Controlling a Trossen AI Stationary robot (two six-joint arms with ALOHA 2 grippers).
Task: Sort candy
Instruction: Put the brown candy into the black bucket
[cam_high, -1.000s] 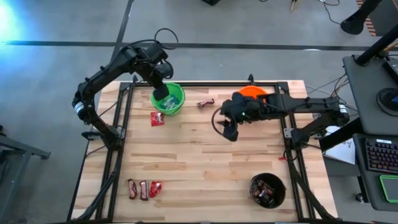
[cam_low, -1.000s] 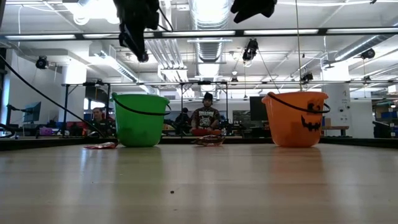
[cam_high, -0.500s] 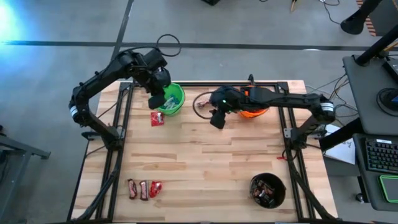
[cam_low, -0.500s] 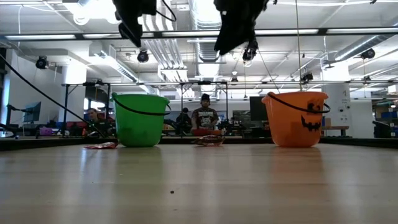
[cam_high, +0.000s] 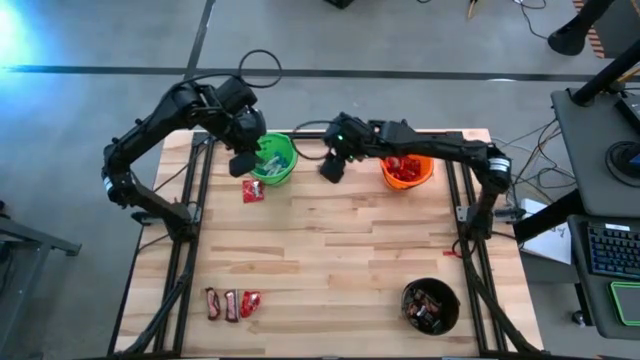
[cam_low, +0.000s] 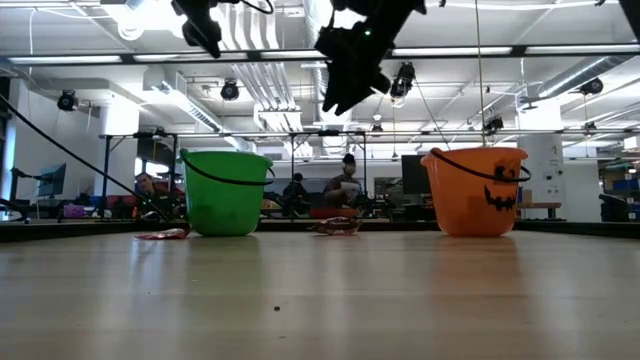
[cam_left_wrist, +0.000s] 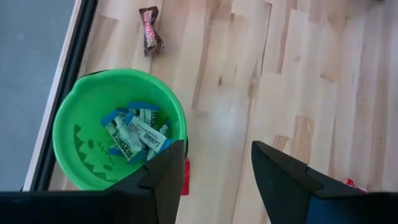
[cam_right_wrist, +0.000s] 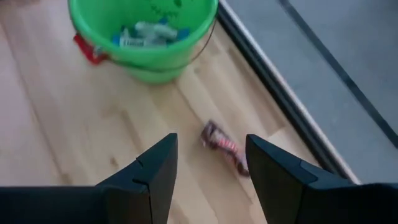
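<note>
We see right gripper (cam_high: 331, 168) partly open, empty, above dark brown bar (cam_right_wrist: 222, 147), likely just ahead of fingertips. Left gripper (cam_high: 242, 160) open, empty, over green bucket (cam_high: 276, 172) edge; light-blue-and-white bars (cam_left_wrist: 138, 132) inside.

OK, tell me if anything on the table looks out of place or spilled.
Nothing is spilled or damaged. A few candies still lie outside the buckets: a red packet against the green bucket, a dark brown bar between the buckets, and three pieces at the near left edge.

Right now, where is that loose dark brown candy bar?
The dark brown candy bar lies on the table's far edge, between the green bucket and orange bucket, under the right gripper.
</note>
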